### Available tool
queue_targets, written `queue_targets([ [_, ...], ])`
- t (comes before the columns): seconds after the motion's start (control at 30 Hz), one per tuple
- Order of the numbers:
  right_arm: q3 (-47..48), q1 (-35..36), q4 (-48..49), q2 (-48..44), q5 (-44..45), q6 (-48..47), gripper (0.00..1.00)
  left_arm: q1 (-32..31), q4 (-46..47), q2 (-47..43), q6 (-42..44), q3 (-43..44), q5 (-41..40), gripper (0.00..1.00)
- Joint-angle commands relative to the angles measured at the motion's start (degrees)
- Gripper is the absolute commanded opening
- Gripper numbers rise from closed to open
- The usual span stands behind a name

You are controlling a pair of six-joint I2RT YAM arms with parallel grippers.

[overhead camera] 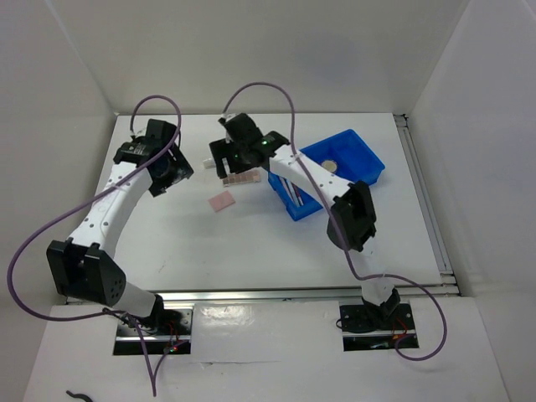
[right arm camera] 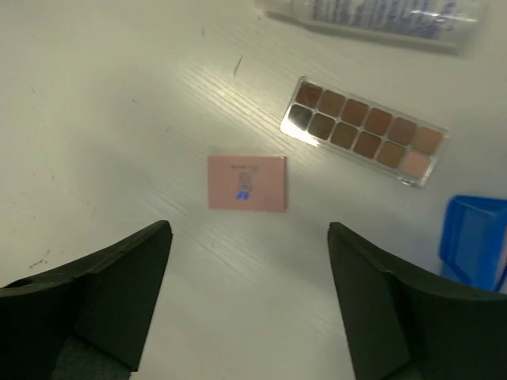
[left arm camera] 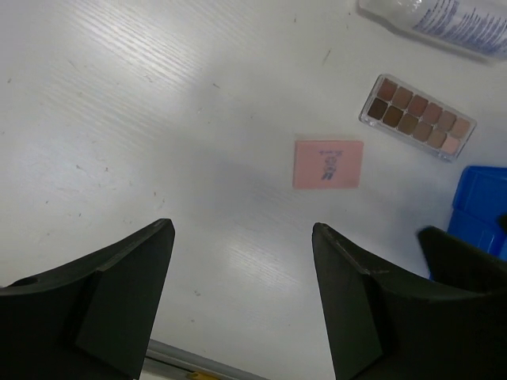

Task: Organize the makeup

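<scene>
A pink square pad (overhead camera: 223, 202) lies flat on the white table; it also shows in the left wrist view (left arm camera: 328, 164) and the right wrist view (right arm camera: 246, 183). A brown eyeshadow palette (overhead camera: 244, 178) lies just beyond it, seen in the left wrist view (left arm camera: 417, 116) and the right wrist view (right arm camera: 364, 131). A clear tube (left arm camera: 444, 20) lies past the palette, also in the right wrist view (right arm camera: 380, 16). A round beige compact (overhead camera: 332, 166) sits in the blue bin. My left gripper (left arm camera: 242, 229) is open and empty, left of the pad. My right gripper (right arm camera: 249, 229) is open and empty, hovering near the pad.
The blue plastic bin (overhead camera: 368, 159) stands right of the palette, holding a few sticks lying flat; its corner shows in the left wrist view (left arm camera: 479, 210) and the right wrist view (right arm camera: 475, 241). White walls enclose the table on three sides. My right arm (overhead camera: 352, 213) reaches across the bin.
</scene>
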Motion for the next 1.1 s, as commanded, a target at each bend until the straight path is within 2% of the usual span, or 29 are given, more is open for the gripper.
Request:
queue_targets([
  [0.0, 5.91, 1.31, -2.22, 6.02, -3.79, -2.7, 0.91, 0.68, -2.2, -5.5, -3.75, 1.51, -5.88, 0.84],
  [0.13, 8.81, 1.84, -0.64, 10.5, -5.12, -5.18, 0.98, 1.3, -3.34, -7.54, -4.9, 0.97, -8.36, 0.84],
  [0.27, 15.58, 2.89, -4.59, 15.95, -5.74, -7.81, 0.99, 1.83, -3.35, -7.54, -4.9, 0.97, -8.98, 0.84],
  [0.5, 14.01, 3.95, -2.84, 18.42, -5.92, -9.84, 0.99, 1.83, -1.33, -7.01, -1.74, 0.97, -5.47, 0.84],
  [0.73, 13.48, 4.48, -1.52, 20.87, -7.15, -10.37, 0.99, 1.83, -1.33, -7.01, -1.21, 0.97, -5.99, 0.84],
  [1.07, 13.48, 6.77, -0.38, 24.05, 0.05, -9.84, 0.99, 1.83, -1.33, -7.01, -0.16, 0.97, -6.52, 0.84],
])
